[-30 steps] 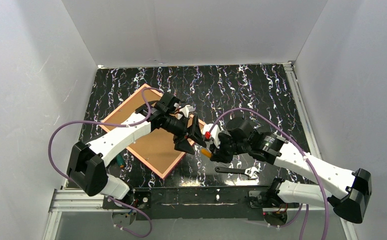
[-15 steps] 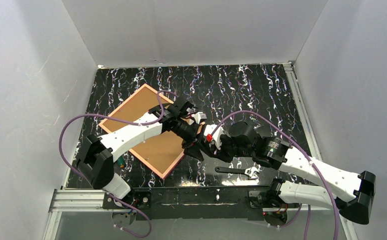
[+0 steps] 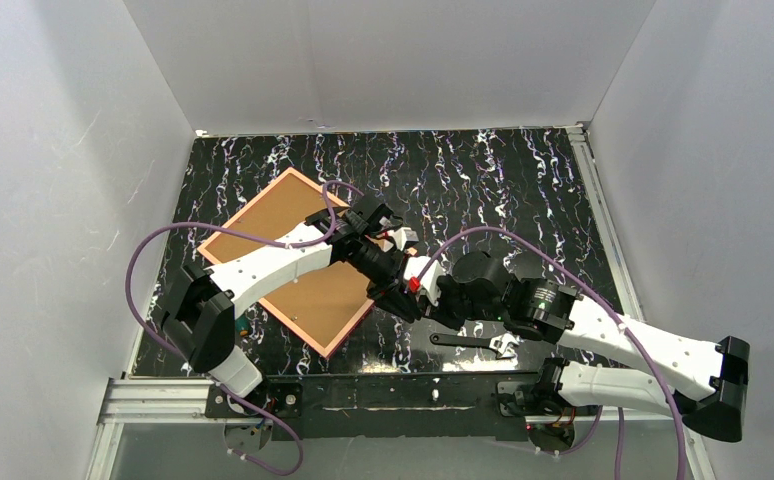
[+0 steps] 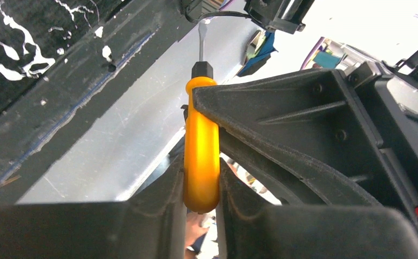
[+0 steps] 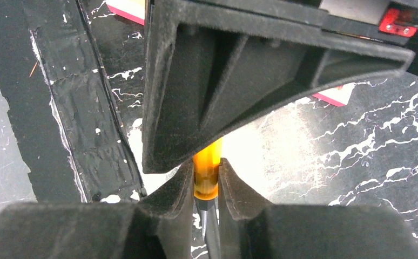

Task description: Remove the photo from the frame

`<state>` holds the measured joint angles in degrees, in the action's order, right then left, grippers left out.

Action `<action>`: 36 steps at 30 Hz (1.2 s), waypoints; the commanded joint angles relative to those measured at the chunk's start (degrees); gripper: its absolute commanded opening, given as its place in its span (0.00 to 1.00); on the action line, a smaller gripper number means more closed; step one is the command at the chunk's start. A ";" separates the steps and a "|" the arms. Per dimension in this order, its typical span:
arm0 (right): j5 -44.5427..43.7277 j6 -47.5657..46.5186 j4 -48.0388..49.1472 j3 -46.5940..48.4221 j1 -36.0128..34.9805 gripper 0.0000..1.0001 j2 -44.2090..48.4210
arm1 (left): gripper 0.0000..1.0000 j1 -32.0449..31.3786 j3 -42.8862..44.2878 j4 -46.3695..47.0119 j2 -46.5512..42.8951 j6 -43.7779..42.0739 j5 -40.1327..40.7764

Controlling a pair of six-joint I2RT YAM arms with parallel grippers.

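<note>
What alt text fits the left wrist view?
An orange-handled screwdriver is clamped between the left tool's black fingers, shaft pointing up. The right tool grips the handle near the shaft, its finger filling the right side; marbled table upper left.

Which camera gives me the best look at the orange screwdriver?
Left wrist view: the screwdriver shows most of its orange handle and metal shaft, pinched in the left gripper. The right wrist view shows only a sliver of handle and shaft in the right gripper. From the top it is hidden where the grippers meet.
</note>
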<state>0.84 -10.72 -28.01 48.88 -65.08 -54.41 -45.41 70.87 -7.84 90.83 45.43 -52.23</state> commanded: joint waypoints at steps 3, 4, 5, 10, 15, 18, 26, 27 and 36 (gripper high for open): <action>0.07 3.73 5.70 1.22 -1.62 0.19 2.02 | 0.00 -0.36 2.51 -6.92 -1.87 -6.01 2.55; -2.70 5.43 5.48 0.82 -1.61 0.33 2.53 | 0.00 -0.38 2.67 -8.05 -2.92 -7.49 3.52; -4.56 7.12 5.09 0.40 -1.51 0.47 3.46 | 0.00 -0.35 2.61 -9.04 -4.02 -8.93 4.90; -7.21 17.25 1.17 -3.26 -1.54 0.80 11.65 | 0.00 -0.32 2.81 -14.93 -8.50 -15.74 9.60; -3.72 29.51 1.17 -7.72 0.85 0.98 19.76 | 0.00 -0.31 -2.08 -6.61 -15.28 -15.49 7.78; 15.19 33.41 4.51 -8.63 9.29 0.94 19.24 | 0.00 -0.32 -2.75 -3.65 -16.90 -15.59 2.82; 45.62 37.56 8.28 -3.24 30.27 0.83 14.50 | 0.00 -0.31 0.25 -8.74 -17.56 -19.08 -4.70; 47.29 37.01 8.02 -2.23 31.16 0.83 13.56 | 0.00 -0.31 0.38 -8.91 -17.63 -19.06 -4.95; 60.38 51.19 32.41 -6.67 29.82 0.70 4.05 | 0.00 -0.37 -0.07 -7.45 -17.44 -19.07 -3.98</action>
<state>53.41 31.18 -11.77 44.73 -34.11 -48.82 -45.58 69.38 -12.82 74.22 27.53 -53.25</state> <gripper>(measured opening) 0.744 0.196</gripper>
